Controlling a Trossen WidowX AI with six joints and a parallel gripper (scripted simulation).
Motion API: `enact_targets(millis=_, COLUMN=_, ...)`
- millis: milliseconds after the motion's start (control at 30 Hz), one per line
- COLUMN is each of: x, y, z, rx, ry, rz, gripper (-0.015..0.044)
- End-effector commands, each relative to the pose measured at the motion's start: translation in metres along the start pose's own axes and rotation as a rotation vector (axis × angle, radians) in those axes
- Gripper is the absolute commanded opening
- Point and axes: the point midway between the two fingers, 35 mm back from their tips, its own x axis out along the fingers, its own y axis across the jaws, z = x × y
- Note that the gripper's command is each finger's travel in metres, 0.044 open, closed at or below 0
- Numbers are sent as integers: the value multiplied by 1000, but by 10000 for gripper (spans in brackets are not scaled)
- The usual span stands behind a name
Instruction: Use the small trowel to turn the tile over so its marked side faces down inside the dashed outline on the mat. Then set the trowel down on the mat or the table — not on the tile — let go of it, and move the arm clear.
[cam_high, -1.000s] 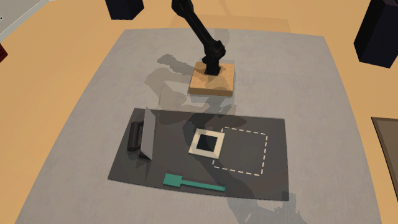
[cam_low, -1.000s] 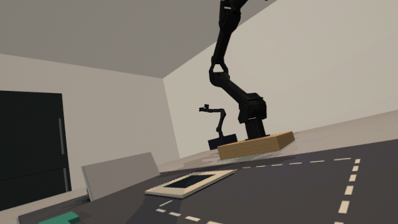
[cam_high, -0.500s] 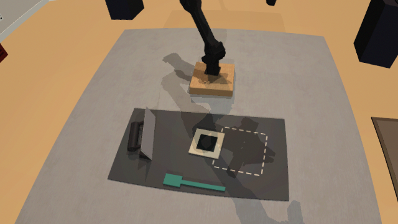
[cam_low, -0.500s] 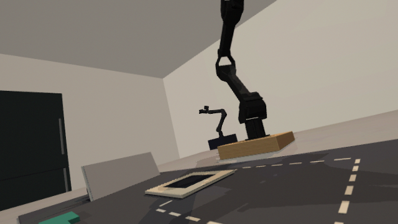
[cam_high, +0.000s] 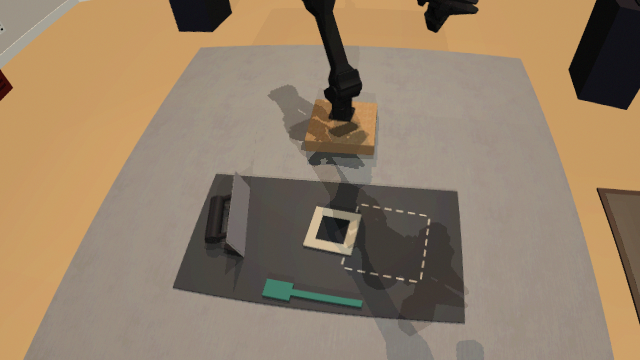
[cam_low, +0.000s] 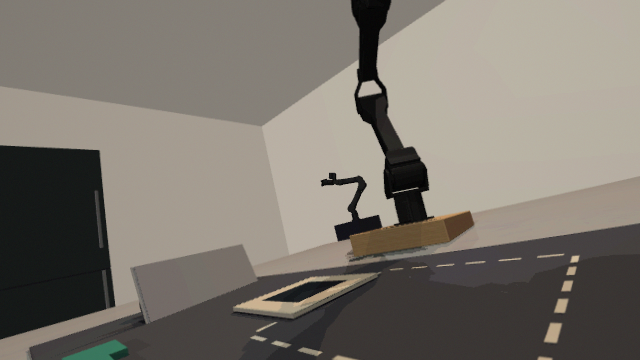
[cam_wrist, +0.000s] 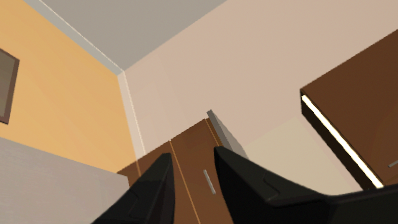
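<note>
The tile (cam_high: 333, 230) (cam_low: 306, 295), cream with a dark square on its upper face, lies flat on the dark mat (cam_high: 275, 205) (cam_low: 450, 325). It overlaps the left side of the dashed outline (cam_high: 428, 218) (cam_low: 561, 306). The small green trowel (cam_high: 325, 298) (cam_low: 97, 351) lies flat near the mat's front edge, blade to the left. My gripper (cam_wrist: 193, 158) shows in the wrist view, its fingers partly open with nothing between them. It is raised away from the mat; the top and exterior views cut it off.
A larger tool with a grey plate (cam_high: 239, 215) (cam_low: 195, 282) and a dark handle (cam_high: 215, 219) stands on edge at the mat's left. The arm rises from a wooden block (cam_high: 340, 147) (cam_low: 400, 243) behind the mat on the grey table (cam_high: 425, 100). Dark boxes stand beyond the table.
</note>
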Motion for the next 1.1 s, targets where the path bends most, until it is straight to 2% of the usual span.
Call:
enact_targets(millis=0, x=5, y=0, z=-18, rx=52, ry=63, rz=5, gripper=100)
enact_targets(millis=367, x=13, y=-3, z=-69, rx=122, ry=202, rz=12, gripper=100)
enact_targets(millis=1067, x=0, y=5, z=-192, rx=587, ry=579, rz=-28, gripper=100)
